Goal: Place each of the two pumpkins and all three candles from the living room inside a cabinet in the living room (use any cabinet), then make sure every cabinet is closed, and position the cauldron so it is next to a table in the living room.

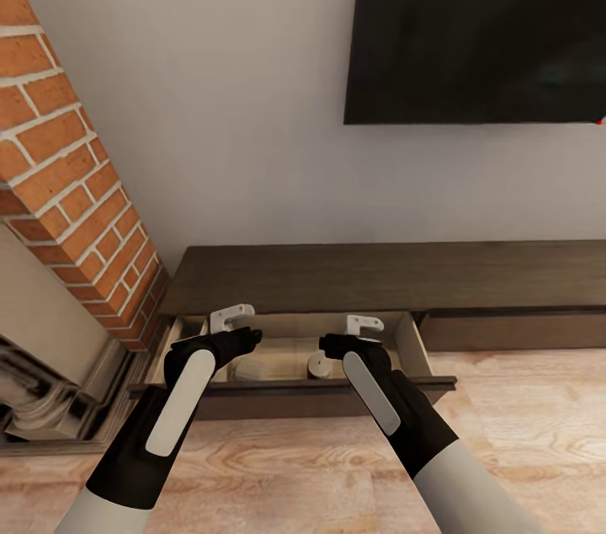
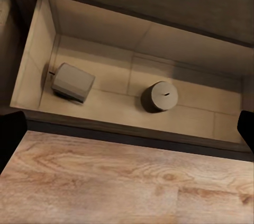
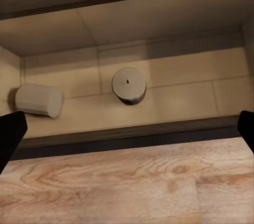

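My left end effector (image 1: 233, 317) hangs over the left part of the open drawer (image 1: 418, 346) with its fingers spread apart and nothing between them; in its wrist view only the dark fingertips (image 2: 10, 136) show at the picture's two sides. My right end effector (image 1: 364, 323) hangs over the right part of the same drawer, fingers likewise apart and empty. The drawer is pulled out of the left end of the cabinet (image 1: 379, 273), the long dark-brown unit against the wall under the dark screen (image 1: 480, 20). Two candles lie in the pale drawer. One candle (image 2: 72, 81) lies tipped on its side near the drawer's left wall, and I also see it in the right wrist view (image 3: 37, 100). The other candle (image 2: 160, 96) stands upright around the middle of the drawer floor, wick up, well apart from the first; it shows too from the right wrist (image 3: 128, 84). A brick column (image 1: 67, 180) rises left of the cabinet, and the wooden floor (image 1: 295, 467) runs in front.
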Available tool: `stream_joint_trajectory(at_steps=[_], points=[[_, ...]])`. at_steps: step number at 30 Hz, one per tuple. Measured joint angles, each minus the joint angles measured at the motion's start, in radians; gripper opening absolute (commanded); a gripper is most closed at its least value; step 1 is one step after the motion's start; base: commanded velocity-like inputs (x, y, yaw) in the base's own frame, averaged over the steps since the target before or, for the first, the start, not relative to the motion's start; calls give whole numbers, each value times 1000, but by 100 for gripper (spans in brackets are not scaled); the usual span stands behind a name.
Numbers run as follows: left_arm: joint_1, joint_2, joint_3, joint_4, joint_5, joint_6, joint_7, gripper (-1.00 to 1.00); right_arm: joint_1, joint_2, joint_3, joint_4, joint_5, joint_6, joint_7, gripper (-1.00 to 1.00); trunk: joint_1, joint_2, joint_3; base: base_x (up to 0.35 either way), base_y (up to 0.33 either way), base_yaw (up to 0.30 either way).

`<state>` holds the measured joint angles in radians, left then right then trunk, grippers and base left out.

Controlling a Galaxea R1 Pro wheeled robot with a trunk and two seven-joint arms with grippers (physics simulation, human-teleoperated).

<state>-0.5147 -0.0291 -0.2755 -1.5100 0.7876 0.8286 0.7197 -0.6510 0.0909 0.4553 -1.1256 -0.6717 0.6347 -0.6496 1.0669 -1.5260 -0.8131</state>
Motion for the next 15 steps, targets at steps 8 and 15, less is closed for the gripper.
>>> stream_joint_trajectory(at_steps=[8,15], points=[[0,0,0,0,0,0,0,100,0,0,0,0,-1,0,0,100,-30,56,25,-123,0,0],[0,0,0,0,0,0,0,100,0,0,0,1,-1,-1,0,100,-57,105,47,-303,0,0]])
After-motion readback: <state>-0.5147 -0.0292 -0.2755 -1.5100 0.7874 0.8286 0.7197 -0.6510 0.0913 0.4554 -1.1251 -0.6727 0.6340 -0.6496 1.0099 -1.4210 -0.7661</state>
